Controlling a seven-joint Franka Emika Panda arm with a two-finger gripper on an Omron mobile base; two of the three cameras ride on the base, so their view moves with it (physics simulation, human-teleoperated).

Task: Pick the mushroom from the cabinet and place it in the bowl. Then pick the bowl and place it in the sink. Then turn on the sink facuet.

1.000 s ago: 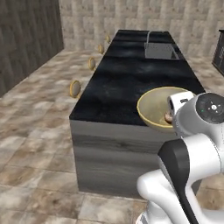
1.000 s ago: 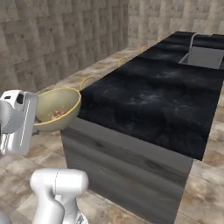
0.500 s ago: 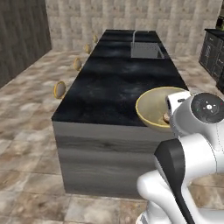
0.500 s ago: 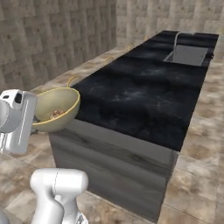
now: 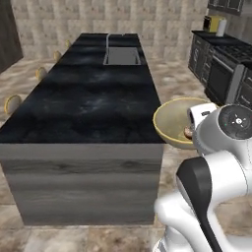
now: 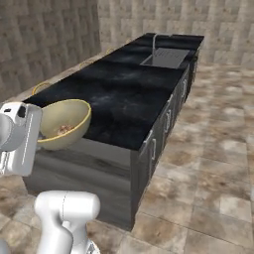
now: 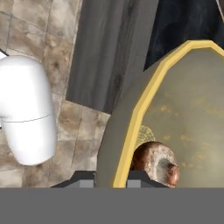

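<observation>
We're under soft, even rendered light with no clear source. The black counter [image 5: 83, 98] carries pale, cloudy sheen, brightest well short of the far sink [image 5: 121, 55]. Textures go coarse and blocky on the floor tiles [image 6: 213, 149]. Up close, the bowl [image 7: 183, 122] glows evenly, its rim jagged and faceted.

The bowl [image 6: 63, 124], mushroom [image 6: 64, 129] inside, hangs tilted off the black counter's [image 6: 124, 94] near corner, the sink [image 6: 166, 58] far beyond.

We found the black countertop [image 5: 88, 103] bare between us and the sink [image 5: 121, 55]; only its faucet [image 5: 108, 42] rose there.
</observation>
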